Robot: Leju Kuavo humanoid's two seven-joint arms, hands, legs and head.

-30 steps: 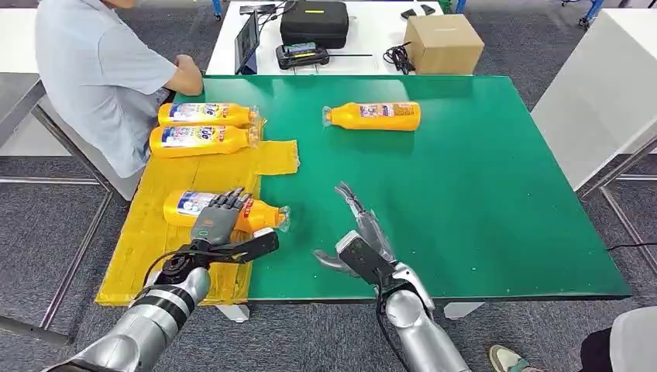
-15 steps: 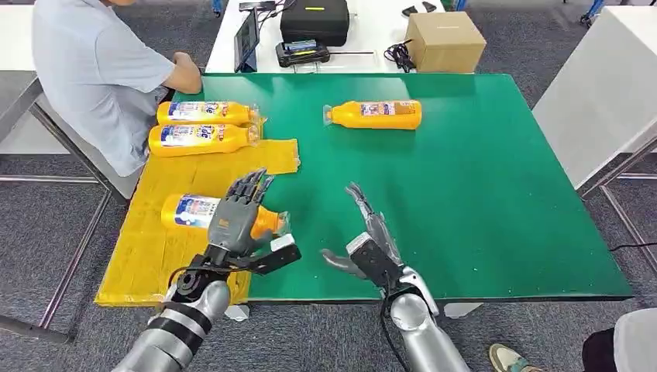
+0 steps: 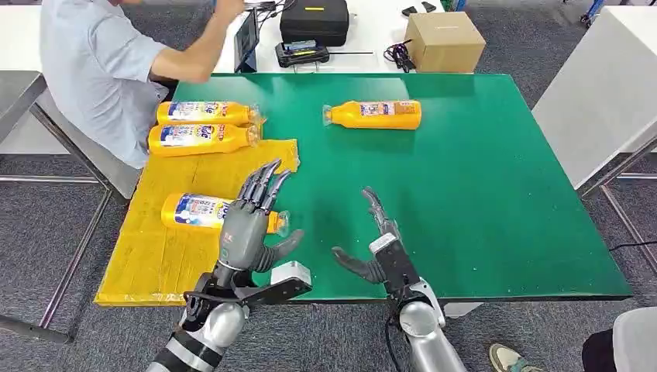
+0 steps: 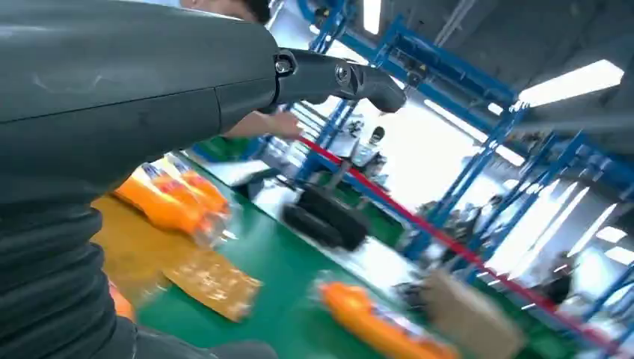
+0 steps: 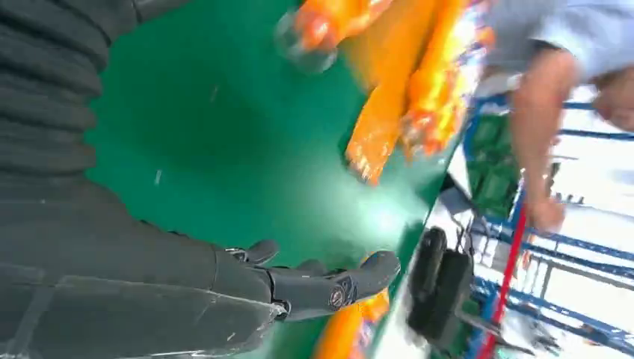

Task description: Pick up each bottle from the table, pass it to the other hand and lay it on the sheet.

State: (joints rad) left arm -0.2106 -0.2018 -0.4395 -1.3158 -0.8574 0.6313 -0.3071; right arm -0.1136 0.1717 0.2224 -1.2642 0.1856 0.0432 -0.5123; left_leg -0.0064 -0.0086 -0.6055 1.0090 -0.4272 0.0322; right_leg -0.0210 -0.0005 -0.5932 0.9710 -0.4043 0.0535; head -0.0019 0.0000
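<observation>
Both hands empty, raised.
Left hand (image 3: 249, 225) fingers spread, pointing forward; right hand (image 3: 378, 248) open, thumb turned toward left.

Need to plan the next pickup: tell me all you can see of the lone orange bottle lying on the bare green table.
The orange plastic bottle lies on its side at the far middle of the green table, cap end toward the robot's left. It carries a blue, white and red label and looks wrapped in clear film. Nothing touches it; both hands are far from it, nearer the robot.

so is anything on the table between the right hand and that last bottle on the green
Nothing visible. Bare green table lies between the right hand and the bottle at the far side; both hands are empty.
</observation>
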